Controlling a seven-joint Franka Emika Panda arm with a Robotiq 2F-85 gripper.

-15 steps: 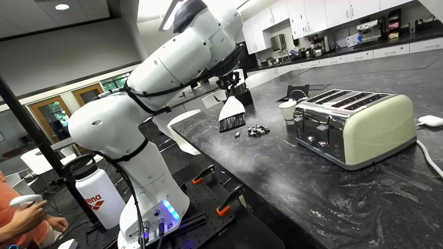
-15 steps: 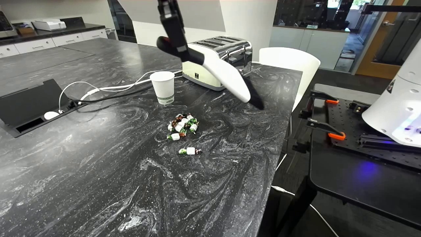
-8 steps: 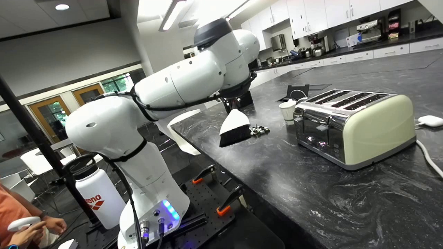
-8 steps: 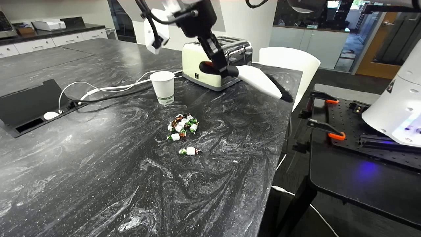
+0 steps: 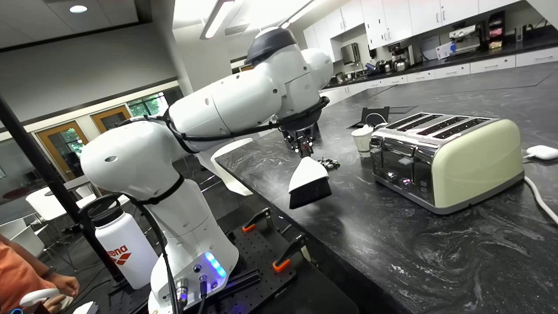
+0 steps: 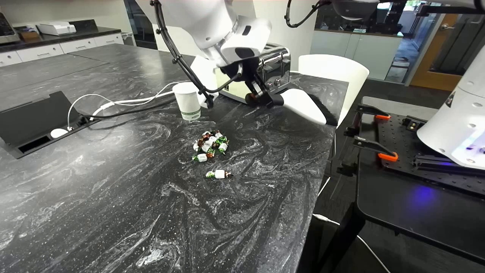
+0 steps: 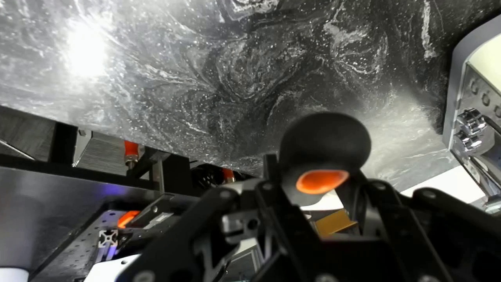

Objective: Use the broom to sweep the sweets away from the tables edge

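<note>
In an exterior view, at mid-frame, the Robotiq gripper is clamped on the hand broom, whose white head and black bristles slant downward; wrapped candies show just beyond it, left of a four-slot toaster. In an exterior view, the candies lie heaped at centre on the marbled countertop, one piece just below the heap, a paper cup above; the broom is at upper right, apart from them. In the wrist view, the broom's black handle juts from the gripper's grasp, right of centre.
</note>
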